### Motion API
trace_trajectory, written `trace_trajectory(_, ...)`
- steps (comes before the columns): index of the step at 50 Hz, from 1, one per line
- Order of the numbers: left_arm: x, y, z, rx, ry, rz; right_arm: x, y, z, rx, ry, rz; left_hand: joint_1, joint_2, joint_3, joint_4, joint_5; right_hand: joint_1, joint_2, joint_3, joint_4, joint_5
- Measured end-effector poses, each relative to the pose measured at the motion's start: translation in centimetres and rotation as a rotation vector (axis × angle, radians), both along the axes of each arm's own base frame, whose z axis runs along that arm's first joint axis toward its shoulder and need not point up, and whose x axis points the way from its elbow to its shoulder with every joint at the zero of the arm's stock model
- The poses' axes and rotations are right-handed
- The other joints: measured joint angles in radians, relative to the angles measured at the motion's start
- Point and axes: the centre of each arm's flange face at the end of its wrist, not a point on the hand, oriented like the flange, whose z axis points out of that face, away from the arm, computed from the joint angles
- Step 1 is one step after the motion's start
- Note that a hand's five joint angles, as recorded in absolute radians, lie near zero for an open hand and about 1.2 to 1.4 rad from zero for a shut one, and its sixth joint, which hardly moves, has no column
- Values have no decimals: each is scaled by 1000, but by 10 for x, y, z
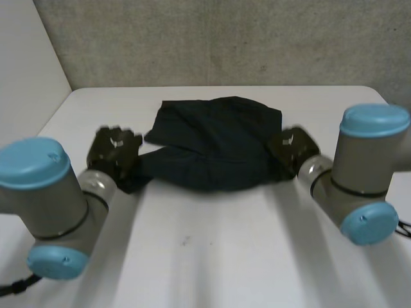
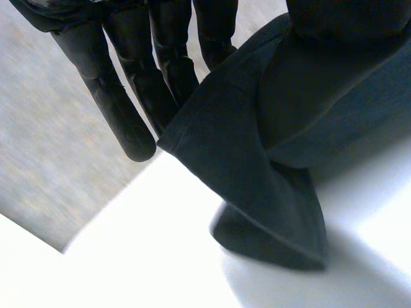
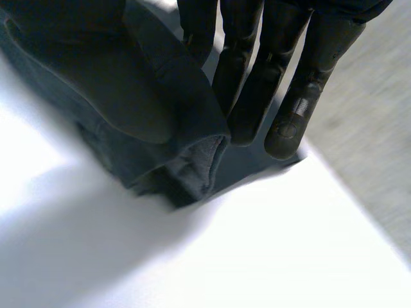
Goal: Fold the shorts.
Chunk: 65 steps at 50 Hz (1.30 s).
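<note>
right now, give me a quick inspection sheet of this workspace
surface: white table, one small dark speck nearer the robot
job's things: dark shorts, bunched mid-table, partly folded
clutter: nothing seen
hands: left hand pinches the shorts' left end; right hand pinches their right end
cables: nothing seen on the table top
surroundings: grey wall behind the table
</note>
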Motion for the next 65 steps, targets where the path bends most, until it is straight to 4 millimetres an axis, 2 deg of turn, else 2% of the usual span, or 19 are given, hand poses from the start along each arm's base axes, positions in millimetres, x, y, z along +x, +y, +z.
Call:
trace_trajectory(5, 7, 17, -11, 67, -35, -3, -9, 24, -17, 140, 63, 12, 0, 0, 0, 0, 0, 0, 8, 0, 0, 0)
trace_trajectory(13, 27, 61, 10, 166, -73, -10, -28, 60, -2, 256, 126, 40, 0, 0, 0, 0, 0, 0, 8, 0, 0, 0)
trace_trajectory(21, 39, 104, 10, 257, -113, -43, -41, 78, 5, 289, 152, 74, 0, 0, 0, 0, 0, 0, 8, 0, 0, 0)
trace_trajectory(28, 36, 132, 1, 298, -146, -109, -51, 83, 1, 302, 177, 77, -8, -25, -21, -26, -2, 0, 8, 0, 0, 0)
trace_trajectory(30, 34, 138, 2, 295, -148, -130, -54, 83, 0, 301, 185, 74, -322, -349, -318, -330, -269, 0, 8, 0, 0, 0)
trace_trajectory(31, 33, 139, 2, 293, -147, -134, -56, 83, 0, 298, 188, 71, -322, -349, -318, -330, -269, 0, 8, 0, 0, 0)
trace_trajectory(33, 31, 139, 7, 274, -140, -144, -58, 82, 0, 287, 187, 64, -604, -618, -594, -610, -546, 0, 8, 0, 0, 0)
trace_trajectory(34, 31, 139, 7, 274, -140, -144, -58, 82, 0, 287, 187, 64, -604, -618, -594, -610, -546, 0, 8, 0, 0, 0)
trace_trajectory(36, 29, 134, 17, 231, -119, -142, -61, 80, 3, 263, 172, 58, -682, -741, -726, -750, -686, 0, 8, 0, 0, 0)
trace_trajectory(39, 28, 129, 23, 210, -108, -138, -61, 79, 4, 255, 165, 57, -682, -756, -742, -766, -702, 0, 8, 0, 0, 0)
trace_trajectory(43, 24, 98, 51, 113, -41, -128, -63, 79, 8, 200, 112, 68, -682, -761, -746, -771, -707, -3, -61, -65, -68, -35)
trace_trajectory(47, 21, 72, 61, 66, 2, -151, -64, 81, 6, 192, 90, 73, -674, -743, -734, -752, -684, -105, -169, -176, -178, -132)
trace_trajectory(48, 20, 57, 62, 50, 20, -174, -64, 83, 4, 196, 80, 73, -668, -730, -722, -734, -665, -190, -260, -271, -272, -223)
trace_trajectory(51, 17, 38, 60, 35, 38, -207, -64, 84, 3, 203, 69, 69, -630, -682, -674, -680, -611, -255, -351, -355, -356, -308)
trace_trajectory(55, 9, -1, 48, 21, 61, -271, -64, 85, 0, 220, 40, 55, -578, -636, -628, -630, -570, -285, -392, -402, -404, -362)
trace_trajectory(56, 9, -1, 48, 21, 61, -271, -64, 85, 0, 220, 40, 55, -578, -636, -628, -630, -570, -285, -392, -402, -404, -362)
trace_trajectory(57, 5, -18, 37, 30, 62, -286, -64, 84, -1, 223, 24, 47, -577, -630, -624, -624, -566, -285, -392, -403, -404, -366)
trace_trajectory(59, 1, -31, 26, 46, 59, -292, -64, 84, -1, 225, 10, 40, -577, -630, -624, -624, -566, -285, -392, -403, -404, -366)
trace_trajectory(65, -10, -60, -6, 91, 48, -292, -64, 86, -4, 237, -7, 31, -577, -629, -624, -624, -566, -285, -392, -404, -407, -368)
